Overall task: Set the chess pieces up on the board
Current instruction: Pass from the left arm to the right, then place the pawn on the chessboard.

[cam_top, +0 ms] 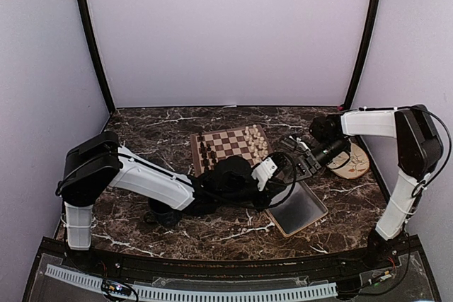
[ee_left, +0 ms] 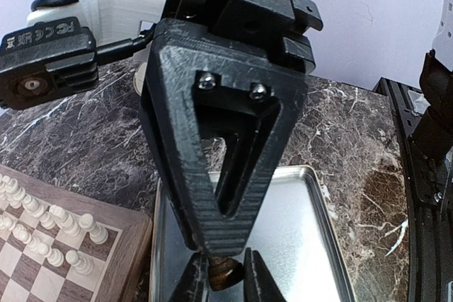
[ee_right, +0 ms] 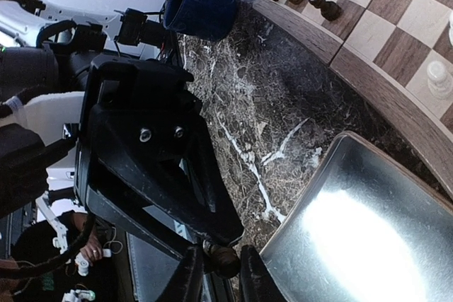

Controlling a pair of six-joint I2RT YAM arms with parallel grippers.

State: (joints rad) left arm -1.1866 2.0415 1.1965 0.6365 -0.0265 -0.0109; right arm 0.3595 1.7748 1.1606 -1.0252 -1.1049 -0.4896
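Board (cam_top: 230, 141) carries cream pieces (cam_top: 256, 143) along its 3 o'clock edge and dark pieces (cam_top: 205, 150) at 9 o'clock, so I judge setup nearly done; left gripper (ee_left: 225, 286) and right gripper (ee_right: 221, 282) both pinch one brown piece (ee_left: 225, 272) over the tray (ee_left: 311, 231), at the board's 4 o'clock.

You are looking at a robot test cell in a lab: plain pale lilac wall panels (cam_top: 226, 33) with black corner posts (cam_top: 93, 40) enclose the dark marble-patterned tabletop (cam_top: 163, 122).

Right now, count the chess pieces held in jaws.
1: one dark piece in both the left gripper and the right gripper, above the tray.
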